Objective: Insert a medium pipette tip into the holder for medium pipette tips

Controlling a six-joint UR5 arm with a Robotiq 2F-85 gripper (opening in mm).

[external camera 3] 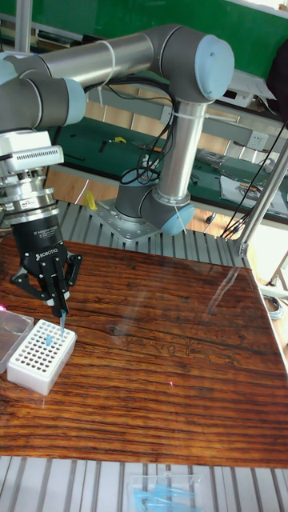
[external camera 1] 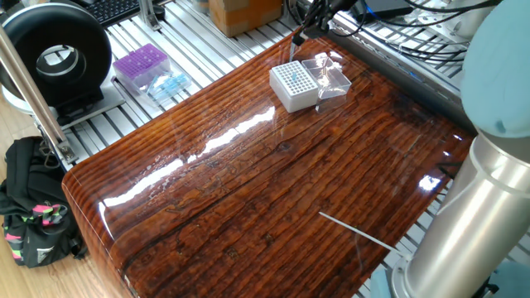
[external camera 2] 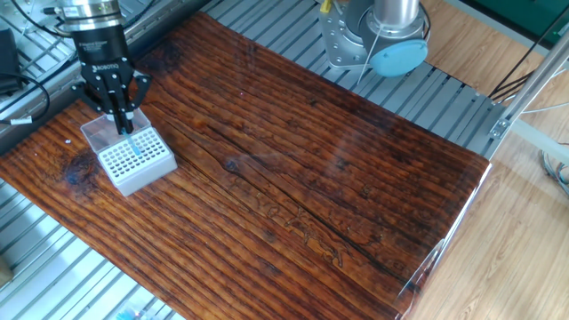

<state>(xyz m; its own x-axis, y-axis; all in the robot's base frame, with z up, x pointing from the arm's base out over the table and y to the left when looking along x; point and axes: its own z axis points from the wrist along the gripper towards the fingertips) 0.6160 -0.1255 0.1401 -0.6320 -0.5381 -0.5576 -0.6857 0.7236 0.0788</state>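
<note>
The medium pipette tip (external camera 3: 62, 324) was held tight in the gripper (external camera 3: 59, 310), pointing down at a slant. The holder for medium pipette tips (external camera 3: 40, 355) was right below it.

The only lettering that can be read is on the gripper (external camera 3: 61, 313): white capitals spelling "ROBOTIQ" run across the front of its black body in the tall fixed view. The same white band of letters shows on the gripper (external camera 2: 122, 122) in the other fixed view, where it is small but can still be read. A keyboard (external camera 1: 114, 10) lies at the top edge of one fixed view, its key legends too small to read. Nothing else carries legible text.
</note>
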